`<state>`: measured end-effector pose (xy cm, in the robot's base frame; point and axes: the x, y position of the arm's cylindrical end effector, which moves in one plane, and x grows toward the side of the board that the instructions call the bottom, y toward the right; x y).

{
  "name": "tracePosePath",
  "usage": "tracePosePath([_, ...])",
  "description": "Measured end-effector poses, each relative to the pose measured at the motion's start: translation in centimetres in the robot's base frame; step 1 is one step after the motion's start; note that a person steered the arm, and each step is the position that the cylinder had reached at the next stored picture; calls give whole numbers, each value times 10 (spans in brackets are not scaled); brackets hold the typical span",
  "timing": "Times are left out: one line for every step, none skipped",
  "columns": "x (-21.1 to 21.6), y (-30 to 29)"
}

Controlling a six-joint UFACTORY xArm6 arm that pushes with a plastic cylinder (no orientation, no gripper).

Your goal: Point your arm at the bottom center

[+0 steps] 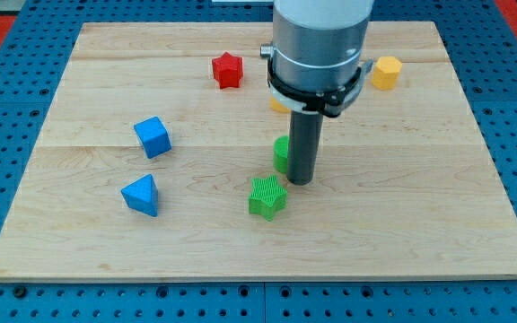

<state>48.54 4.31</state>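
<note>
Arm ends in a plain dark rod, no claw on it, so no open or closed state to report. My tip sits on the wooden board near the middle, slightly toward the view's bottom. Green star block lies just beside my tip, down and to the view's left; touching or not, cannot tell. A second green block sits right against the rod's left side, mostly hidden behind it, shape unclear. A yellow block peeks out behind the arm's grey housing, shape hidden. Yellow hexagon-like block is at the view's top right, well apart from my tip. Red star block is at the view's top, left of the arm. Blue cube is at the view's left, and a blue triangular block sits below it, near but apart. The bottom centre of the board, the task's target, lies below my tip and the green star, toward the near edge. Board rests on a blue perforated table.
</note>
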Motion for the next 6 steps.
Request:
tracePosePath([-18,-17])
tracePosePath([-19,-19])
tracePosePath([-19,-19])
tracePosePath([-19,-18])
tracePosePath([8,3])
tracePosePath([55,3])
